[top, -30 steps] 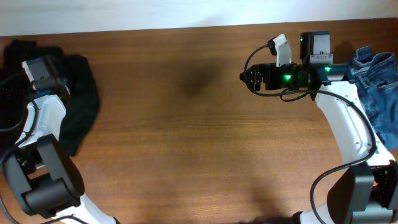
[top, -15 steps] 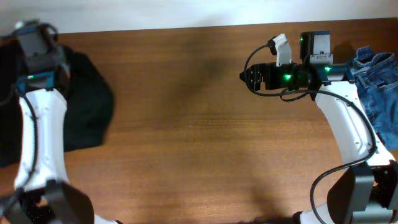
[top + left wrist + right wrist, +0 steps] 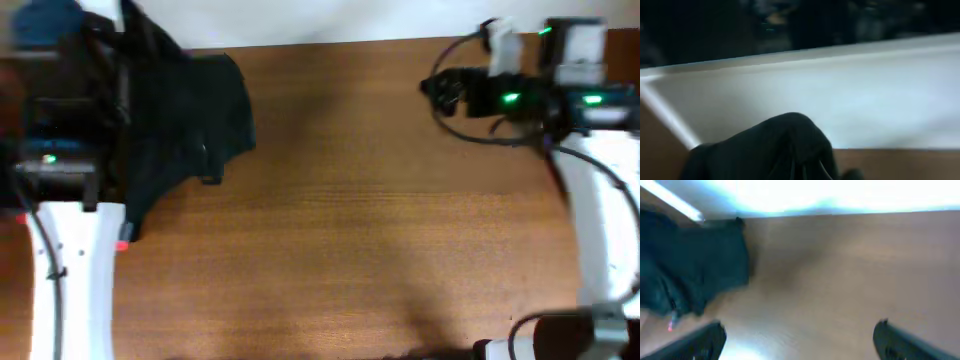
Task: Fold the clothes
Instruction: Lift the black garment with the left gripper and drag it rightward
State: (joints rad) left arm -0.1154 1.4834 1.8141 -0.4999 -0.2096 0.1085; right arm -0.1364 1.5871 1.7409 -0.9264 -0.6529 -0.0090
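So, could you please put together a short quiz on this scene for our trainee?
1. True or false: the right gripper stands open.
2. Seen from overhead, where over the table is the black garment? A far left corner; B centre; C near right corner.
3. Which arm is at the garment?
Key: 1 true; 2 A; 3 the left arm.

Garment [image 3: 190, 110] hangs from the left gripper above the far-left corner of the table [image 3: 350, 230], its upper part reaching past the back edge. Right gripper [image 3: 432, 90] is over the far-right part of the table, near the back edge, facing left toward the garment, well apart from it. Wall [image 3: 350, 20] runs behind the table.
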